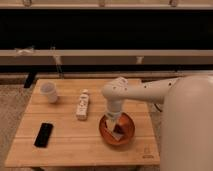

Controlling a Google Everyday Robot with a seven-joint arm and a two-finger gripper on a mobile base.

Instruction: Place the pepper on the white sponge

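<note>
With the gripper down inside the orange bowl, near the 4 o'clock part of the table, cannot tell whether the fingers are spread or pinching anything. Right at its tip shows a small dark shape, likely the pepper; toward 11 o'clock of that, a pale patch, possibly the white sponge. Looks like the placing step. Next calls for the release, if not yet complete, then lifting straight up. Farther out: white bottle at 10 o'clock, cup beyond, phone at 9 o'clock.
</note>
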